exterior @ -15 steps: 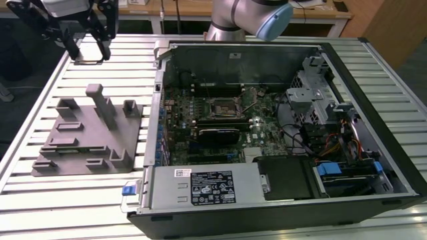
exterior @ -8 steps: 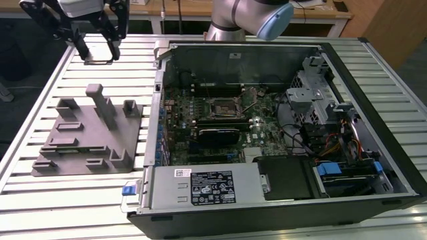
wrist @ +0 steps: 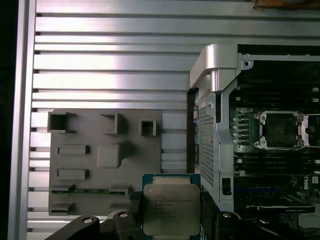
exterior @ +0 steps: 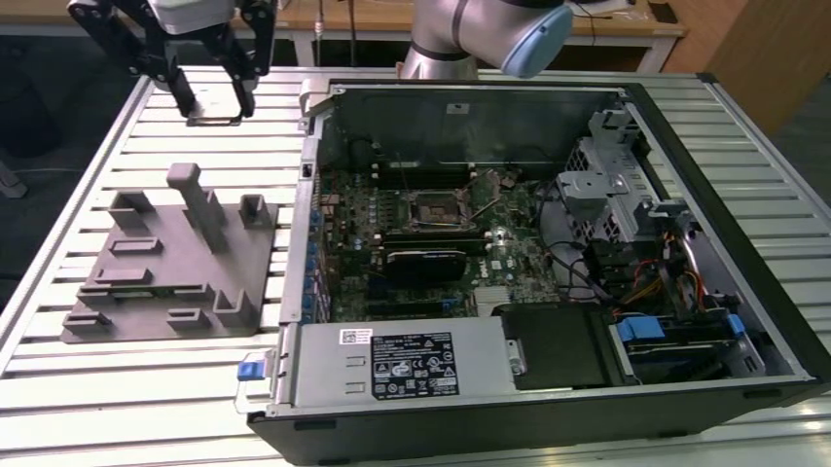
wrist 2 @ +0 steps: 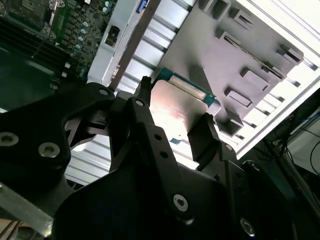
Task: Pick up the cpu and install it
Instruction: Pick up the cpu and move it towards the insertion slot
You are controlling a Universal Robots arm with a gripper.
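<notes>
My gripper (exterior: 214, 105) hangs above the slatted table at the far end of the exterior view's left, beyond the grey fixture (exterior: 169, 263). It is shut on the cpu (exterior: 216, 117), a thin square chip with a pale metal top. In the first wrist view the cpu (wrist: 171, 210) sits between the two black fingers (wrist: 131, 200), its green edge showing. The second wrist view shows the cpu (wrist 2: 175, 112) in the gripper (wrist 2: 175, 102) over the fixture (wrist 2: 235, 55). The motherboard's empty cpu socket (exterior: 433, 206) lies inside the open computer case, also visible in the first wrist view as the socket (wrist: 279, 130).
The open computer case (exterior: 727, 126) fills the table's middle and the exterior view's right, with a power supply (exterior: 403, 365), drive cage (exterior: 617, 156) and cables inside. The case's metal corner (wrist: 215, 60) stands next to the fixture (wrist: 100, 155). The arm's base (exterior: 454, 39) rises behind the case.
</notes>
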